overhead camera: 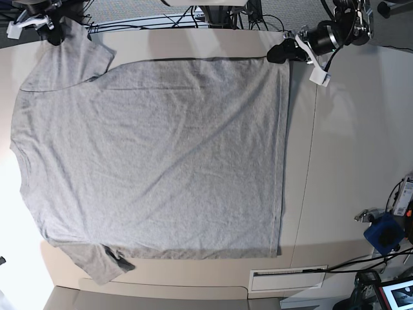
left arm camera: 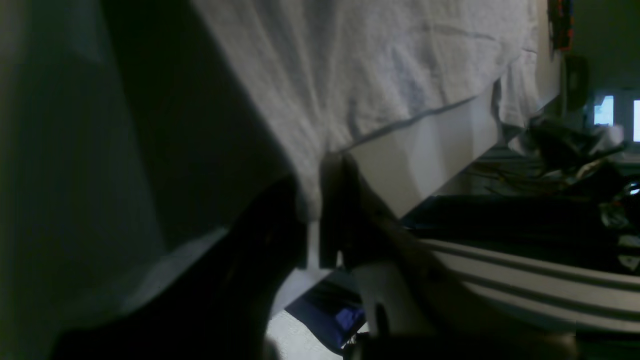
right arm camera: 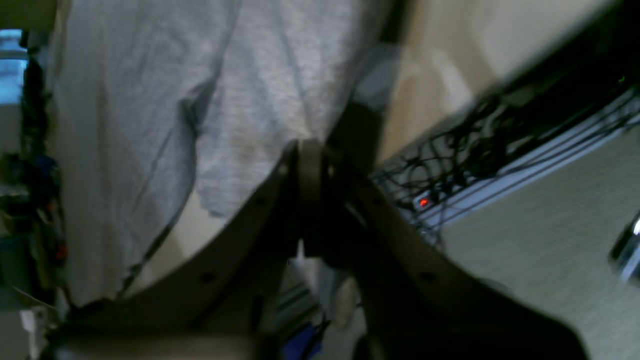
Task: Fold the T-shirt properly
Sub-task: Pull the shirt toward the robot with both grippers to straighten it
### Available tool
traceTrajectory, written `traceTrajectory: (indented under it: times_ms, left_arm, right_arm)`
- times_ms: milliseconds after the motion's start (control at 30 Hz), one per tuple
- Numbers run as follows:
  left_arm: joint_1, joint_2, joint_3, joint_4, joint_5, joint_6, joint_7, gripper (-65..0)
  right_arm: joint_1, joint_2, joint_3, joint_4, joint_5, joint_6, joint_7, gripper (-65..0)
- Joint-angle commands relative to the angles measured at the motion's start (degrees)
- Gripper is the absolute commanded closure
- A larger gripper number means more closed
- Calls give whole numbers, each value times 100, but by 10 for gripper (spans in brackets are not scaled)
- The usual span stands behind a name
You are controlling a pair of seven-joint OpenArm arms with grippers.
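Observation:
The heather-grey T-shirt (overhead camera: 155,155) lies spread flat on the table, plain side up, with its sleeves at the left of the base view and its hem at the right. My left gripper (overhead camera: 279,55) sits at the shirt's far hem corner. The left wrist view shows that gripper (left arm camera: 330,162) shut on a pinch of T-shirt (left arm camera: 375,65) fabric near the hem. My right gripper (overhead camera: 55,33) is at the far sleeve, top left. In the right wrist view this gripper (right arm camera: 307,150) is closed on the edge of the T-shirt (right arm camera: 150,100).
The beige table (overhead camera: 348,161) extends to the right of the shirt. A blue object (overhead camera: 382,236) sits at its right edge, beside a screen (overhead camera: 397,294). Cables (overhead camera: 161,22) run behind the far edge. A white label strip (overhead camera: 287,281) lies near the front edge.

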Motion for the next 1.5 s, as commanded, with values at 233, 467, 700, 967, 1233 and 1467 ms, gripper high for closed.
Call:
traceTrajectory:
  times_ms: [233,467,700,967,1233,1467]
  left_arm:
    - [199,-55,-483,431,-133,-52,70,0]
    - [413,-146,-514,431,-131,-55,83,0]
    - [647,-304,-522,431,-157,-201,85,0]
    - [907,-352,-525,431,-428,-294,339,0]
    - [1054,-350,-846,431,-570,-294,417,0]
    - [1080,-352,-1458,431,-1045,-294,664,0]
  right_arm:
    - [-365,17,448,734,155,72,4,0]
    - [-485,-39,448,752,350,72,-96,0]
    - [-778,-190,448,754,841,225,-313,0]
    - [-1123,-190,455,754,1099,225,-428,0]
    - [-1504,-190,455,754,1238,225,-542,0]
    - [-1550,-319,455,754,1238,225,-605,0]
